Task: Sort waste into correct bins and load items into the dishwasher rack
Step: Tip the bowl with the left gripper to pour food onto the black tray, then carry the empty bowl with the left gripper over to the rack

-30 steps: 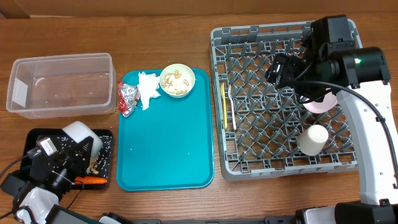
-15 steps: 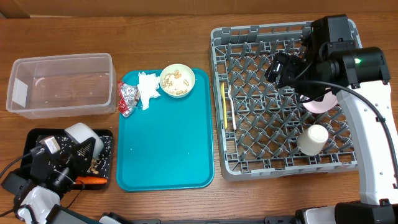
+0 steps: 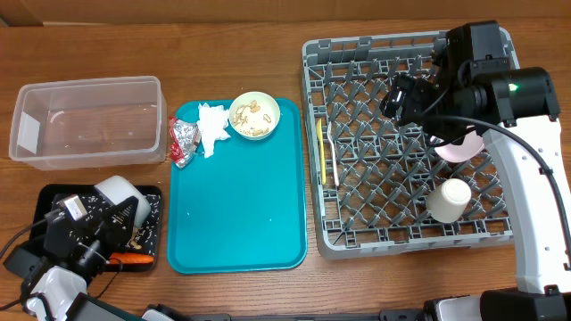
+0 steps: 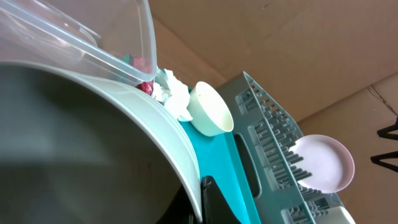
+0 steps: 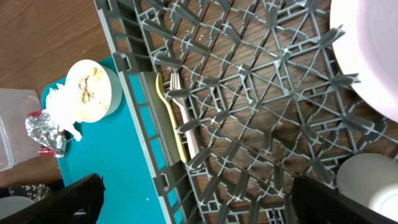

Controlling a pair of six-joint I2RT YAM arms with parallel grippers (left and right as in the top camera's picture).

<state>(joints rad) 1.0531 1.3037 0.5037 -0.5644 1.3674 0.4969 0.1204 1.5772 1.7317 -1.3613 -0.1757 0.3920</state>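
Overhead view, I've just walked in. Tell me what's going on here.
The left gripper holds a small whitish bowl over the shallow black tray, where beige scraps and a small orange carrot lie. The right gripper hovers open over the large grey dishwasher rack, which holds a pale pink plate, a white cup and pale yellow cutlery. A crumpled white napkin, a red-and-silver foil wrapper and a second bowl with scraps sit on the teal tray.

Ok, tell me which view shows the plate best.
Left wrist: the plate shows nearly whole, standing in the rack. Overhead shows only a part under the right arm; right wrist crops it at the edge.
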